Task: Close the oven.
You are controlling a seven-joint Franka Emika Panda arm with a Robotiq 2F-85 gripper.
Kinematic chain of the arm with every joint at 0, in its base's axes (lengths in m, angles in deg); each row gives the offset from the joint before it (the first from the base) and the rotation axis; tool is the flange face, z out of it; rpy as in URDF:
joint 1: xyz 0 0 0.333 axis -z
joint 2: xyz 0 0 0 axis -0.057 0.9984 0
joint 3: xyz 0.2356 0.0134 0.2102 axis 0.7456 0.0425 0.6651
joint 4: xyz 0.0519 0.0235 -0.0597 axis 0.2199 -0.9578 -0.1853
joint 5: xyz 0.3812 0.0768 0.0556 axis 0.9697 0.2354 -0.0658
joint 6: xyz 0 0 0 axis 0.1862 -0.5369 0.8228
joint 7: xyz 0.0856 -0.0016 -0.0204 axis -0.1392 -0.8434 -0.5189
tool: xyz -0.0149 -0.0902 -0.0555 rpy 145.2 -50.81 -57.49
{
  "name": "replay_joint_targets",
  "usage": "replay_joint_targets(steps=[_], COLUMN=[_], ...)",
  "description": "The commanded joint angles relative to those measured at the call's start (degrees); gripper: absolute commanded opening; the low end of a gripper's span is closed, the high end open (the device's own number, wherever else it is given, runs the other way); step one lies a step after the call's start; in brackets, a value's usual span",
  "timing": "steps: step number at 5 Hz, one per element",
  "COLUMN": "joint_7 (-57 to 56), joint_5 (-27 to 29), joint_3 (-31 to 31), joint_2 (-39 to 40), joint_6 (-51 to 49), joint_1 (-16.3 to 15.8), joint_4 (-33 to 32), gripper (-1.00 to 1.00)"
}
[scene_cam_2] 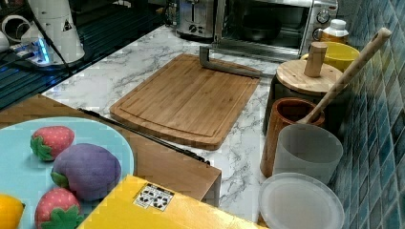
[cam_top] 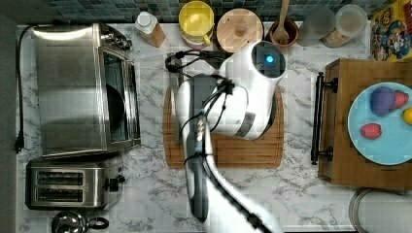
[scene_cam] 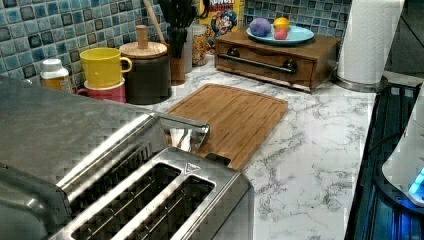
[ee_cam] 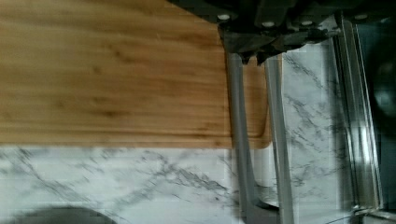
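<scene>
The oven [cam_top: 73,92] stands at the top view's left on the marble counter [cam_top: 150,184], with a toaster [cam_top: 73,184] just beside it. Its glass door [scene_cam_2: 248,50] hangs down open, and the bar handle [scene_cam_2: 229,67] reaches the near edge of the board [scene_cam_2: 186,95]. The handle is probably the best hold. It is a stiff metal bar, smooth and likely slippery, so pushing up from under its middle looks safer than pinching it. The door seems hinged at the bottom. It is rigid and fairly heavy for its size, and the glass calls for a slow swing, not a slam. The oven's own weight should keep it from sliding. In the wrist view the gripper [ee_cam: 256,53] sits high above the handle [ee_cam: 238,140]. It is pressed together. In the top view the arm [cam_top: 243,97] hangs over the board. Inside the oven sits a dark round shape [scene_cam_2: 260,28], maybe a pan. Along the tiled wall are a yellow mug [cam_top: 196,22] stacked on a pink one, a canister with a wooden lid [cam_top: 239,30], a brown pot [scene_cam_2: 286,129] holding a wooden spoon [scene_cam_2: 348,71], and two clear tubs [scene_cam_2: 308,152]. At the top view's right, a blue plate [cam_top: 388,141] on a wooden box [cam_top: 350,160] holds toy fruit: a purple one [cam_top: 383,100], strawberries [cam_top: 370,130] and a yellow one.
</scene>
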Motion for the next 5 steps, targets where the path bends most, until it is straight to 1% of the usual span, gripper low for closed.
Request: replay_joint_targets(steps=[1,2,3,5], joint_7=[-21.3,-24.3,-27.0,-26.9], joint_5=[17.5,21.0,24.8,24.2], joint_3=[1.3,2.6,3.6,4.4], joint_2=[8.1,9.2,8.4,16.5], joint_6=[-3.1,-3.1,1.8,3.3], joint_1=[7.0,7.5,7.1,5.4], joint_4=[8.4,8.3,5.2,10.5], gripper=[-1.0,-1.0,-1.0,-1.0])
